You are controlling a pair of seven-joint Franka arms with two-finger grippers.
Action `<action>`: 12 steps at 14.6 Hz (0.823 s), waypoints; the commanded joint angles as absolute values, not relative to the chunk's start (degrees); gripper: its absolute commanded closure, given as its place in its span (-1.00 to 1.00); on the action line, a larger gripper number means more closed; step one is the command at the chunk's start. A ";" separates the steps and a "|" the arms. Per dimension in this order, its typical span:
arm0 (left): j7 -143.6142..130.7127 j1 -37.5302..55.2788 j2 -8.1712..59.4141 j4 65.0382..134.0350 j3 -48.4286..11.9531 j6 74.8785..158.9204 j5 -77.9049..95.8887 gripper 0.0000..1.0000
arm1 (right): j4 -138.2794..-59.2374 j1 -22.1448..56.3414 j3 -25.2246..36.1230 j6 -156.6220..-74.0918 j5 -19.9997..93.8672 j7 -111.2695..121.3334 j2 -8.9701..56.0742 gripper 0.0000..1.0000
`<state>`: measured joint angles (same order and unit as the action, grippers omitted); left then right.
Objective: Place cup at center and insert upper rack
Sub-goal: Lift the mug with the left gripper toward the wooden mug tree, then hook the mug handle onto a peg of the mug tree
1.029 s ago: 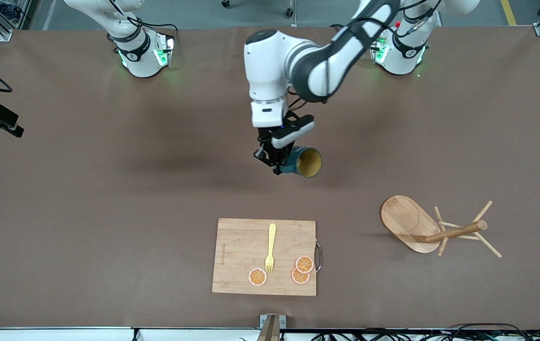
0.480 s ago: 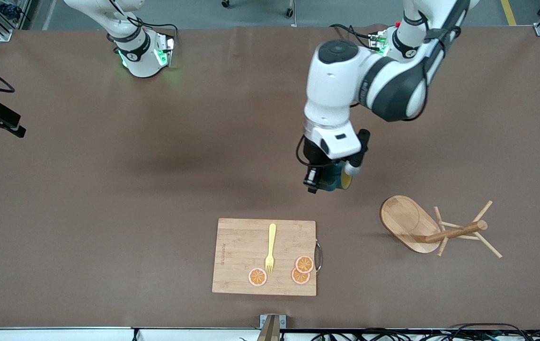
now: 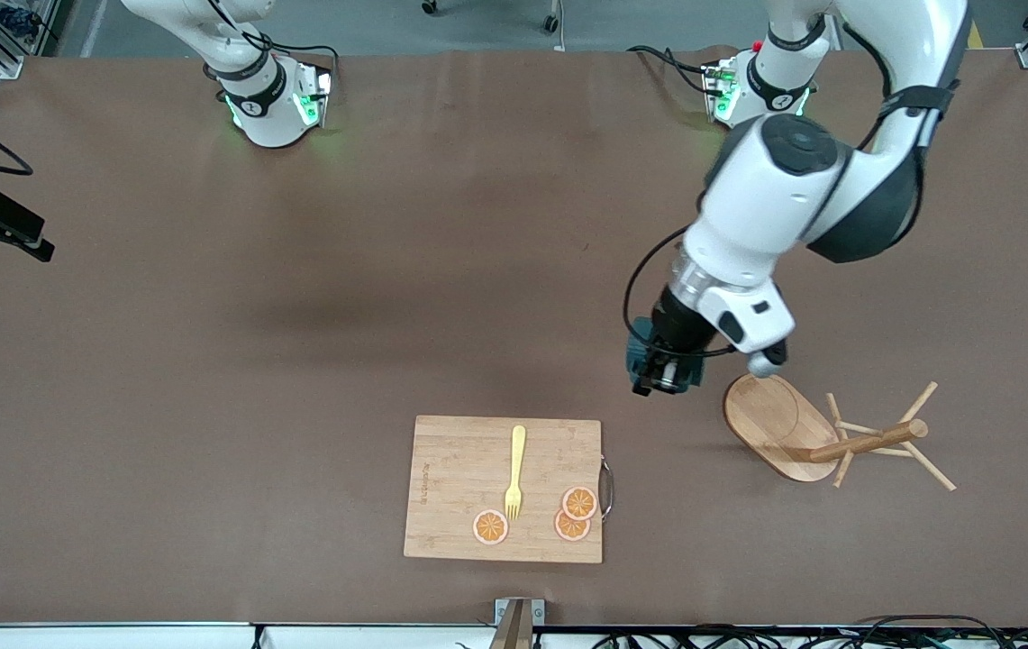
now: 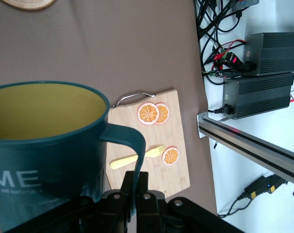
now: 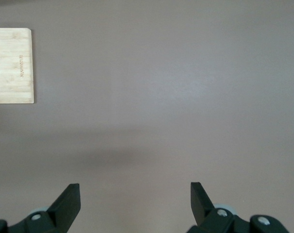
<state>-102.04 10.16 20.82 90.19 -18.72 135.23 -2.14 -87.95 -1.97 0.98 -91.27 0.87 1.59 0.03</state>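
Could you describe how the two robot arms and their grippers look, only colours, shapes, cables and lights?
Both arms are glossy white with rounded links. The left arm has dark grey joint bands and black cables. Green lights glow at both bases. The left gripper is black, and the right gripper has black wedge-shaped fingers.

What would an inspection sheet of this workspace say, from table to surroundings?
Surface: brown table, no spills seen.
Job's things: dark teal cup with yellow inside held in the air; light wooden mug tree lying on its side toward the left arm's end.
Clutter: rectangular wooden cutting board carrying a yellow fork and three orange slices.
Grippers: left gripper shut on the cup's handle, over bare table beside the mug tree; right gripper open, waiting.
Cables: tangled bundle off the table edge.
Surroundings: black boxes.
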 commanded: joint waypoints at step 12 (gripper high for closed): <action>-53.38 -10.45 16.26 99.40 -19.34 136.58 42.52 0.99 | -88.59 -1.50 0.97 -91.84 0.88 2.02 -0.44 -1.00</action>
